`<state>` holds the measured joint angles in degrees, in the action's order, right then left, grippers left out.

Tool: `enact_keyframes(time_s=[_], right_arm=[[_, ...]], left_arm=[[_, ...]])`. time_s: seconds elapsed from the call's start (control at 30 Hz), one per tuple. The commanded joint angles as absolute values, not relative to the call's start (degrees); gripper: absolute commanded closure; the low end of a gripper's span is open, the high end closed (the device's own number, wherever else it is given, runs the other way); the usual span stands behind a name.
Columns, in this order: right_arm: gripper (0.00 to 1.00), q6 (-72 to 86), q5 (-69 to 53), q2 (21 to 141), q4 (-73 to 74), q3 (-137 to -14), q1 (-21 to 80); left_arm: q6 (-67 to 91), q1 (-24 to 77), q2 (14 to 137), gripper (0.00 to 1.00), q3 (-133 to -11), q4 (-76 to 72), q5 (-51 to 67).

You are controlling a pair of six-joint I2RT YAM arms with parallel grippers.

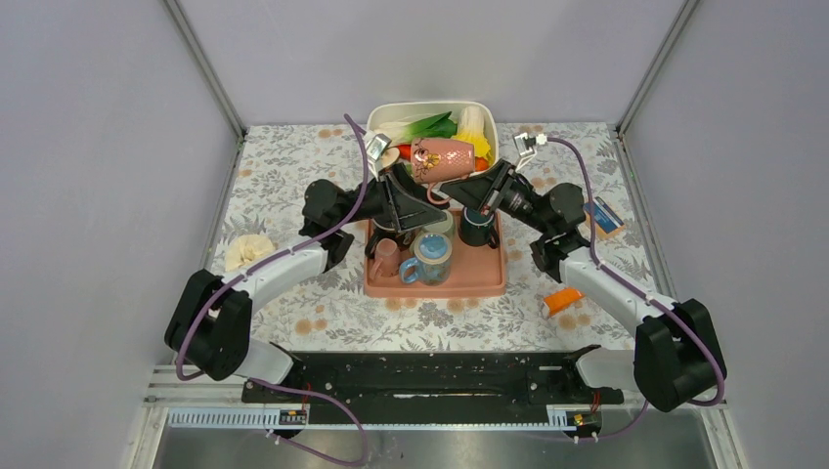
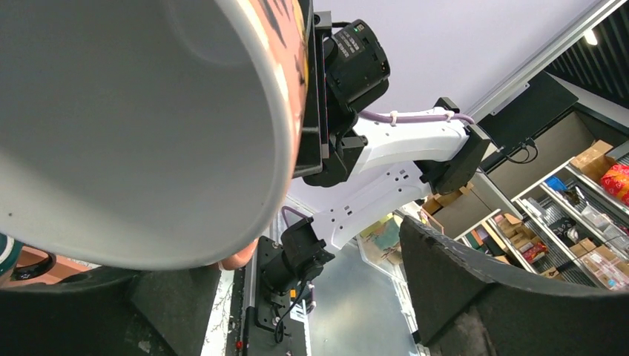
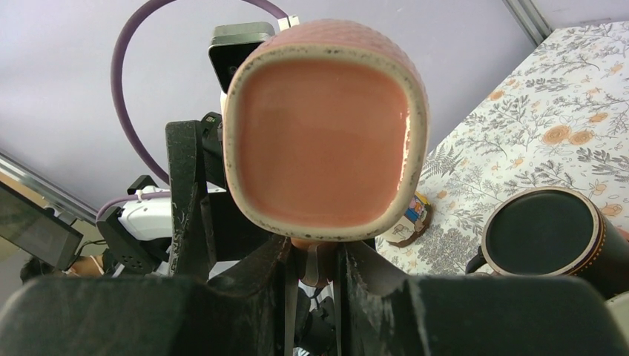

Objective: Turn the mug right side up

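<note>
The pink mug (image 1: 442, 158) hangs on its side above the tray, its mouth turned to the left. My right gripper (image 1: 467, 192) is shut on its handle (image 3: 315, 263). In the right wrist view the mug's square pink base (image 3: 326, 141) faces the camera. My left gripper (image 1: 406, 181) stands open at the mug's mouth. In the left wrist view the white inside of the mug (image 2: 133, 126) fills the upper left, just above one dark finger (image 2: 96, 311). The other finger (image 2: 504, 297) stands far off to the right. I cannot tell if the left fingers touch the rim.
Below the mug a pink tray (image 1: 435, 285) holds a small pink cup (image 1: 386, 256), a blue mug (image 1: 430, 259) and a dark mug (image 1: 477, 227). A white bin (image 1: 486, 109) of toy vegetables stands behind. An orange piece (image 1: 562, 300) lies right, a cream lump (image 1: 246, 251) left.
</note>
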<state>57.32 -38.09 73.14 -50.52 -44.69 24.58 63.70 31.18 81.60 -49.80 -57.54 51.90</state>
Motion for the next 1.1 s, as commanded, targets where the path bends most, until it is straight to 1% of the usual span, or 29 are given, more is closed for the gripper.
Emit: enact_keyframes(time_s=[0.0, 0.07, 0.33, 0.53, 0.73, 0.9, 1.0, 1.03, 1.07], right_arm=[[1.0, 55.5, -35.2, 72.5, -57.6, -44.7, 26.1], [1.0, 54.4, -34.3, 72.8, -58.2, -43.8, 26.5], [1.0, 50.1, -33.8, 73.4, -60.8, -40.7, 27.9], [1.0, 47.0, -33.9, 73.3, -61.4, -39.1, 28.4], [1.0, 45.2, -34.0, 72.6, -61.3, -38.3, 28.5], [1.0, 44.3, -34.2, 72.0, -61.1, -38.1, 28.4], [1.0, 44.2, -34.3, 71.7, -61.1, -38.4, 28.4], [0.98, 44.3, -34.4, 71.4, -61.1, -38.7, 28.4], [0.93, 44.3, -34.6, 71.3, -61.1, -39.0, 28.4]], left_arm=[[64.4, 31.5, 81.7, 0.13, -52.5, -63.4, 50.9], [64.9, 31.5, 81.8, 0.16, -52.5, -63.8, 50.9], [66.0, 31.5, 81.7, 0.36, -53.0, -64.4, 51.1], [66.4, 31.4, 81.8, 0.62, -53.3, -63.5, 51.0], [66.2, 31.4, 82.1, 0.77, -53.4, -62.8, 50.8], [65.7, 31.4, 81.9, 1.0, -53.4, -62.0, 50.9], [65.2, 31.4, 81.7, 1.0, -53.2, -61.6, 50.8], [65.1, 31.4, 81.5, 1.0, -53.1, -61.7, 50.9], [65.1, 31.3, 81.4, 1.0, -52.9, -61.9, 50.8]])
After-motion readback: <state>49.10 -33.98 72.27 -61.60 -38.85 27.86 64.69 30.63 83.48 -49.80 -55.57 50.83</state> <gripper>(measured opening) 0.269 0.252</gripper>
